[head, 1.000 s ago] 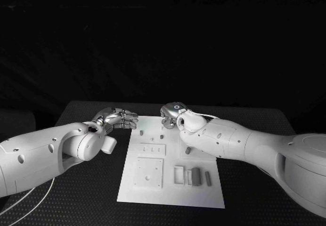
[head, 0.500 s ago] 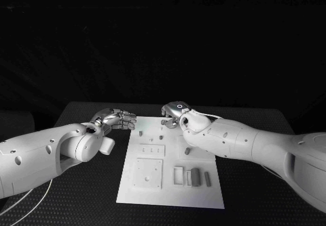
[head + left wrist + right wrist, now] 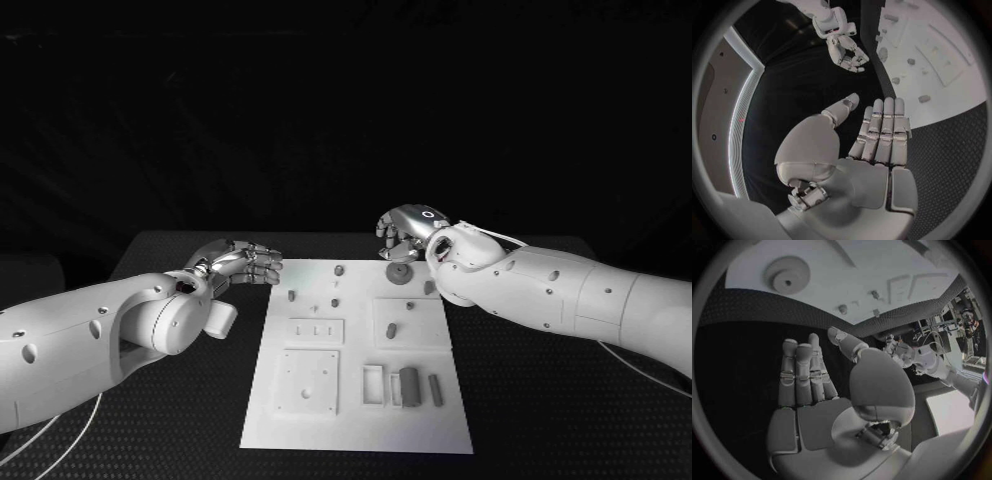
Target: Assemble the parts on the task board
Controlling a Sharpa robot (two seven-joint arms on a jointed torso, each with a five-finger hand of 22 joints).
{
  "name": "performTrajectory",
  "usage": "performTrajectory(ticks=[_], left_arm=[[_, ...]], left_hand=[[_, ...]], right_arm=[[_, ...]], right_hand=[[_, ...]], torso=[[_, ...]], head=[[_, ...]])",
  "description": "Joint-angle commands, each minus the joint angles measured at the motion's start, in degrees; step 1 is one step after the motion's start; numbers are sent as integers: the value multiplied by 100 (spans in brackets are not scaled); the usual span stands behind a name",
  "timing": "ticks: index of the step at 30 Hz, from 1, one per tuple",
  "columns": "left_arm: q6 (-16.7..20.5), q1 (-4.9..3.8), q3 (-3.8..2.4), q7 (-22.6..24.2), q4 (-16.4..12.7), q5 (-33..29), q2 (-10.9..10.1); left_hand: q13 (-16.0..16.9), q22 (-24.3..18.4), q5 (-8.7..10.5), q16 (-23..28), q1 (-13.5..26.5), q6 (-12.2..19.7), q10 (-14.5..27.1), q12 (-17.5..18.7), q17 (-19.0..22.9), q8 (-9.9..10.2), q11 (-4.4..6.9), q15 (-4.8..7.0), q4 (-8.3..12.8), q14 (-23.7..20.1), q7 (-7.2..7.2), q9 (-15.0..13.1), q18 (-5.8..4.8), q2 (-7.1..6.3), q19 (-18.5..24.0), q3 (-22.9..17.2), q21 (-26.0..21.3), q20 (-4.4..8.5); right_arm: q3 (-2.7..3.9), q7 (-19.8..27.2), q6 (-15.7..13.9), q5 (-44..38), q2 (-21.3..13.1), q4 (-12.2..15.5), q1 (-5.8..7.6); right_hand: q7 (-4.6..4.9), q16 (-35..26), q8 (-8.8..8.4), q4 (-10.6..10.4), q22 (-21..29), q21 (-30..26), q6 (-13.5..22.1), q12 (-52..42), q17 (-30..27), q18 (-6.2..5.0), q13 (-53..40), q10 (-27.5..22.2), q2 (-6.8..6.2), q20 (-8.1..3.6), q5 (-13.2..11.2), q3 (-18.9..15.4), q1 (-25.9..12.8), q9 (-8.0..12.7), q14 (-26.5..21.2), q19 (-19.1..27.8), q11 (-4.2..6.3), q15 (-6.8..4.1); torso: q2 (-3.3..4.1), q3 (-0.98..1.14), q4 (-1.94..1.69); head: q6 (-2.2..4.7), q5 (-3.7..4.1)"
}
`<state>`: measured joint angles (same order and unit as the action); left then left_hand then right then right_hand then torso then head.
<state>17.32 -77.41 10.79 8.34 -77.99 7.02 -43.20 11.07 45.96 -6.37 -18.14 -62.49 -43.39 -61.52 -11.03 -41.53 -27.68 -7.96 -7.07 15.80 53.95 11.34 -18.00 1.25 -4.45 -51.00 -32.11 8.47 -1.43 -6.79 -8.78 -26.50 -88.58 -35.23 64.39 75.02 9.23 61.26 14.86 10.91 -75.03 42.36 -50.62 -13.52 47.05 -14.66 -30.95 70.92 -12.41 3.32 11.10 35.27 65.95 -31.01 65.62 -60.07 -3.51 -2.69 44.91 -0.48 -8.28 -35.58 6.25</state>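
The white task board (image 3: 353, 400) lies in the middle of the black table. Small grey parts are on it: a round disc (image 3: 398, 272) near the far edge, short pegs (image 3: 336, 302) behind the middle, and bars lying flat near the front. My left hand (image 3: 245, 260) hovers just off the board's far left corner; its fingers (image 3: 879, 130) are straight and hold nothing. My right hand (image 3: 408, 232) is above the far edge, behind the disc (image 3: 787, 275). Its fingers (image 3: 801, 375) are partly curled, with nothing in them.
Black table (image 3: 173, 400) surrounds the board on all sides. The board also carries a square recessed plate (image 3: 310, 382) at the front left and a small slotted block (image 3: 316, 330) at the middle left.
The camera view has shifted a little. My right hand has moved right and away from the board's far middle, and the round disc now lies uncovered. My left hand has barely moved.
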Motion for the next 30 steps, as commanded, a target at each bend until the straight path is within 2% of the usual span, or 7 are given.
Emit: performTrajectory(ticks=[1, 5, 7, 11, 14, 20, 30], left_arm=[[1, -9, -4, 107, 0, 16, -5], [-30, -8, -3, 104, 9, 16, 5], [-44, -7, -3, 101, 13, 16, 11], [-58, -6, -2, 98, 22, 17, 14], [-66, -6, -2, 100, 37, 19, 34], [-82, -5, -2, 97, 48, 25, 46], [-89, -5, -1, 90, 52, 41, 38]], left_hand=[[7, 8, 21, 23, -37, -34, -34, -22, -6, -32, 2, 1, 7, 29, -12, -7, 99, -31, -47, 21, -19, 10], [8, 9, 22, 28, -34, -29, -30, -16, -9, -27, 0, 0, 10, 27, -11, -6, 98, -39, -45, 24, -23, 9], [8, 10, 22, 32, -34, -24, -25, -12, -11, -23, -1, 0, 11, 27, -10, -4, 97, -42, -45, 26, -25, 9], [8, 10, 22, 36, -32, -17, -19, -7, -13, -18, -4, -1, 11, 25, -7, -2, 96, -42, -45, 26, -28, 9], [8, 11, 22, 38, -31, -13, -15, -3, -15, -15, -6, -1, 10, 25, -5, -1, 96, -43, -45, 27, -29, 9], [8, 12, 22, 44, -29, -5, -6, 4, -18, -8, -10, -2, 10, 25, -1, 1, 95, -43, -45, 28, -33, 9], [9, 13, 23, 50, -26, 3, 1, 12, -22, -2, -14, -3, 9, 24, 2, 3, 95, -45, -44, 30, -37, 8]], right_arm=[[4, 217, 650, 186, -73, -5, 2], [4, 310, 1036, 192, -179, -157, 5], [4, 350, 1105, 194, -191, -191, 4], [2, 364, 1185, 203, -133, -295, -2], [2, 385, 1202, 198, -75, -430, -46], [1, 437, 1262, 200, 30, -668, -95], [-1, 444, 1403, 202, 34, -769, -117]], right_hand=[[-14, 52, 3, -86, -103, -25, 28, -251, -6, -34, -554, -106, -72, -16, -25, -16, 4, -35, -4, 41, 47, -69], [-86, 339, -22, -156, -127, 121, 92, -850, 123, -34, -1692, -204, -125, -60, -26, -83, -11, -74, 9, -35, 128, -122], [-99, 521, -59, -185, -129, 237, 155, -1225, 189, -34, -2367, -399, -167, -87, -27, -86, -17, -78, -28, -28, 150, -145], [-108, 888, -120, -218, -134, 462, 266, -1669, 332, -34, -3026, -578, -200, -120, -25, -99, -43, -68, -77, -14, 168, -155], [-100, 1107, -173, -257, -136, 609, 365, -1896, 410, -34, -3285, -614, -227, -147, -27, -98, -70, -42, -79, -24, 166, -155], [-116, 1553, -231, -315, -130, 898, 502, -2411, 595, -34, -3747, -734, -278, -197, -28, -107, -137, 17, -154, 9, 179, -166], [-118, 2007, -205, -345, -120, 1153, 559, -3208, 747, -34, -4202, -952, -290, -231, -30, -99, -207, 55, -261, 69, 179, -158]], torso=[[-7, 38, 59], [-6, 32, 44], [-4, 35, 38], [-1, 36, 40], [-7, 23, 36], [-7, 16, 30], [-8, 13, 47]], head=[[22, -3], [30, 41], [32, 50], [36, 39], [28, 59], [15, 52], [-13, 41]])
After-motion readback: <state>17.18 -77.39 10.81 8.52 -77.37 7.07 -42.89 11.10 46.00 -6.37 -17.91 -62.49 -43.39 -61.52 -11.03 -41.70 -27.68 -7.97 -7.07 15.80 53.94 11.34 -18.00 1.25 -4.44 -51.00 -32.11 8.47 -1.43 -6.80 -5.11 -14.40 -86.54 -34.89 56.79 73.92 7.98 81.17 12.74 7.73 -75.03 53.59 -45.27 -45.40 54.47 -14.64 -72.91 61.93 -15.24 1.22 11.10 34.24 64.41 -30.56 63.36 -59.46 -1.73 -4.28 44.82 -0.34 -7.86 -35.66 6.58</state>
